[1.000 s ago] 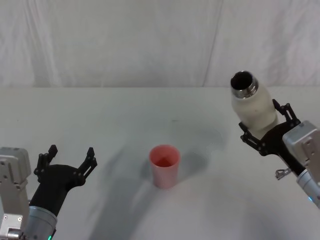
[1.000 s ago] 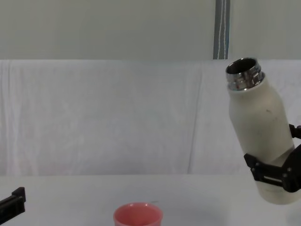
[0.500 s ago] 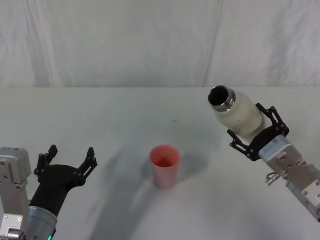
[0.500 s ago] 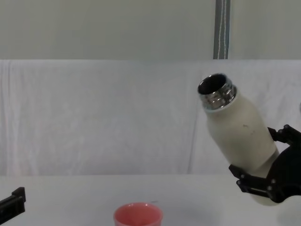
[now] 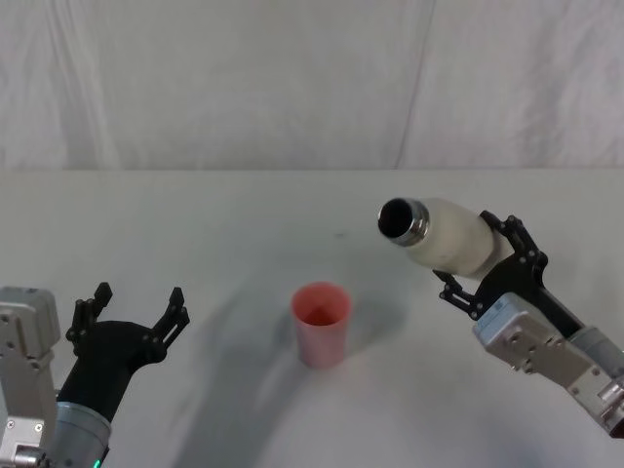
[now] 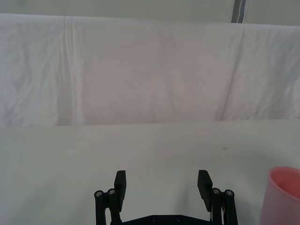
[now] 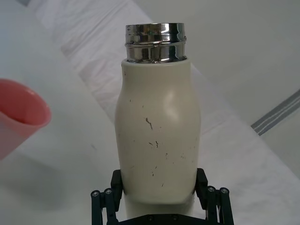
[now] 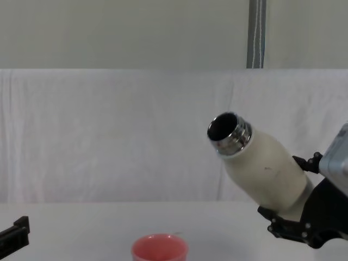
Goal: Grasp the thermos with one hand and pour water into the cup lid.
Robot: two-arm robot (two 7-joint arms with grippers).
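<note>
Parked low at the near left of the table (image 5: 224, 195): left gripper (image 5: 134, 314), fingers spread wide, holding nothing, well apart from the cup (image 5: 321, 323).

Farther in, at centre: pink cup standing upright on the table, open mouth up, nothing touching it.

To the right and above it: right gripper (image 5: 487, 269) clamped round the lower body of the bottle (image 5: 444, 237), one finger on each side, as seen in the right wrist view on the bottle (image 7: 157, 136). Bottle held in the air, tilted steeply toward the cup, steel neck pointing left and up in the chest view (image 8: 258, 168). Mouth open, off to the right of the cup and above it, not yet over the rim; no water visible leaving it.

For a clean pour, probably: bring the mouth over the cup's middle before tipping further, tilt slowly, keep the grip firm, avoid knocking the light cup.

Beyond all this: white cloth backdrop (image 5: 292, 78).
</note>
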